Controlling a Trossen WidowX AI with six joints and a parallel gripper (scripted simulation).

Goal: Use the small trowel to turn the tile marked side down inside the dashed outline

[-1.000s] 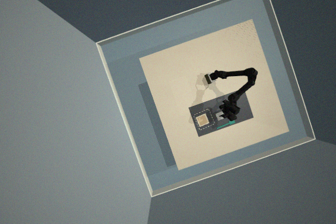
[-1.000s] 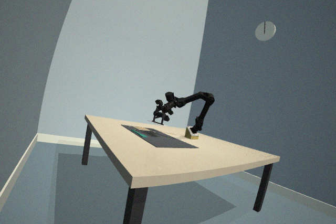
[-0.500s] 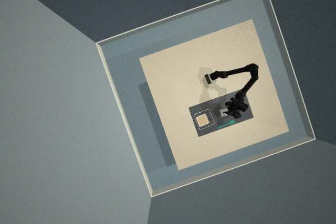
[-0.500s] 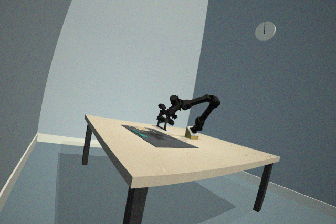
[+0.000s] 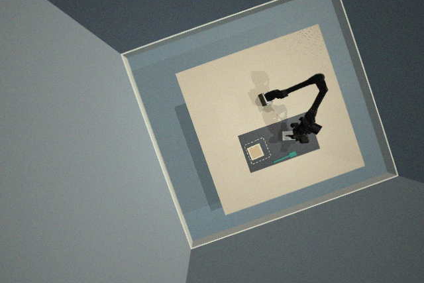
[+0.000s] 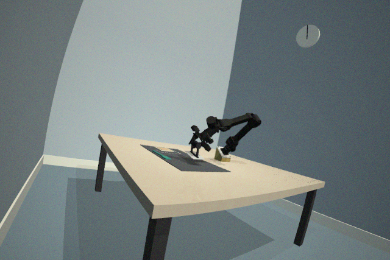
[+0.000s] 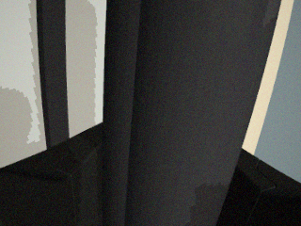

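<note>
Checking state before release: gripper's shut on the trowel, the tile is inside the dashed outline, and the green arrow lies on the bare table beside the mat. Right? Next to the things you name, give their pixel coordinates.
Not the arrow: the green arrow (image 5: 285,156) (image 6: 161,154) lies on the mat (image 5: 309,146) (image 6: 206,166), per the top view. The rest stands.

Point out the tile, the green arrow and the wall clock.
Tile (image 5: 255,152) (image 6: 164,149): top and exterior, its upper face.
Green arrow (image 5: 283,157) (image 6: 161,154): top and exterior, its shaft.
Wall clock (image 6: 312,37): exterior, its face.

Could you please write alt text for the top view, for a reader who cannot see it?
A black robot arm's claw grips a trowel with a pale blade over a dark mat, where a tile lies inside a dashed outline, near a green arrow-like shape.
</note>
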